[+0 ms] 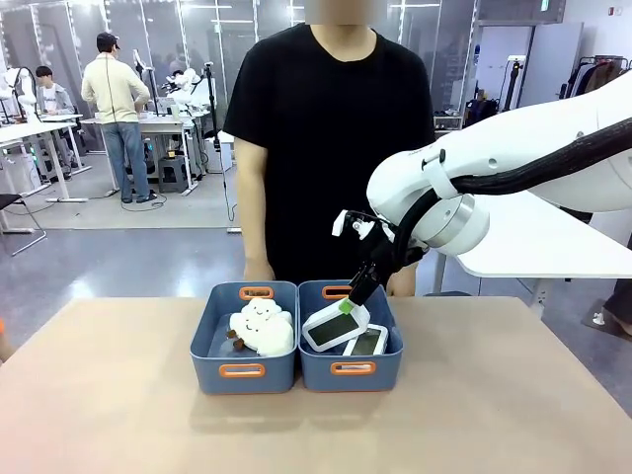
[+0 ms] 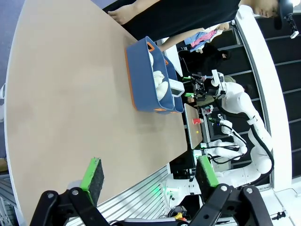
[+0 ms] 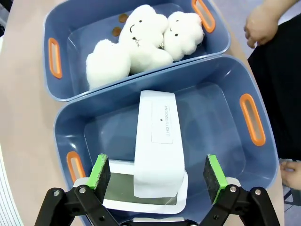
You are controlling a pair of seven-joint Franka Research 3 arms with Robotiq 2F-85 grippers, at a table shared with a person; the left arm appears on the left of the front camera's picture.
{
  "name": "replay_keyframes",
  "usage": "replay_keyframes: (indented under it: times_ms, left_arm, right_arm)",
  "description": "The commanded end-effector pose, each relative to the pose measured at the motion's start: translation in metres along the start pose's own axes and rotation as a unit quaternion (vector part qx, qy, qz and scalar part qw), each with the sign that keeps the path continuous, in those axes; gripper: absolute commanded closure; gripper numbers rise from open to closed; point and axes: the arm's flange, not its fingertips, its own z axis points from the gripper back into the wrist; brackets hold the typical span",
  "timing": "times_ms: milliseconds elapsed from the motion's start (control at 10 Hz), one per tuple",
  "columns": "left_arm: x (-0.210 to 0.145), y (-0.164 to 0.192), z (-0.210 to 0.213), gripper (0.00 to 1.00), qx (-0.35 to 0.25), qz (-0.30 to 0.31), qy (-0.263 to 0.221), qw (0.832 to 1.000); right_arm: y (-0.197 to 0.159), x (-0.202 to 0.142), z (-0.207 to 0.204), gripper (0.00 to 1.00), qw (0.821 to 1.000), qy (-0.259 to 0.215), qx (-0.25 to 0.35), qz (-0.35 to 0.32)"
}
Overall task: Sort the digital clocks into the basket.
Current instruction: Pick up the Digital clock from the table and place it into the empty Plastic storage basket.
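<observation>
We see both white rounded plastic digital clocks in the right-hand blue-grey plastic basket (image 1: 351, 367): the bigger clock (image 1: 335, 326) is tilted, leaning on the slimmer clock (image 1: 367, 343) at the near right. The right gripper (image 3: 157, 175) hangs just over the bigger clock, green pads (image 3: 99, 170) spread apart, gripping nothing. The left gripper (image 2: 148, 175) is also wide open and empty, over the bare tan table (image 2: 70, 94). White cloud-shaped plush toys (image 1: 261, 327) lie in the left identical bin (image 1: 242, 369). A person's hand (image 3: 260, 24) rests beyond the bins.
</observation>
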Motion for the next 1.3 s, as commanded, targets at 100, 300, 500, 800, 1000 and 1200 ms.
replay_keyframes:
  times_ms: [100,300,500,800,1000,1200]
  left_arm:
    - [-0.003,-0.002,0.002,0.00,-0.004,-0.003,0.004,1.000]
    - [-0.003,-0.002,0.002,0.00,-0.004,-0.003,0.004,1.000]
    - [-0.003,-0.002,0.002,0.00,-0.004,-0.003,0.004,1.000]
    - [-0.003,-0.002,0.002,0.00,-0.004,-0.003,0.004,1.000]
    - [-0.003,-0.002,0.002,0.00,-0.004,-0.003,0.004,1.000]
    - [-0.003,-0.002,0.002,0.00,-0.004,-0.003,0.004,1.000]
  right_arm:
    - [-0.002,0.001,-0.002,0.00,1.000,-0.001,-0.002,0.000]
    - [-0.002,0.001,-0.002,0.00,1.000,-0.001,-0.002,0.000]
    - [0.000,0.000,0.000,0.00,1.000,0.000,0.000,0.000]
    - [0.019,-0.005,0.079,0.00,0.997,-0.023,0.017,-0.069]
    - [0.027,-0.034,0.115,0.00,0.985,-0.058,0.064,-0.149]
    - [0.003,-0.102,0.160,0.00,0.940,-0.128,0.156,-0.277]
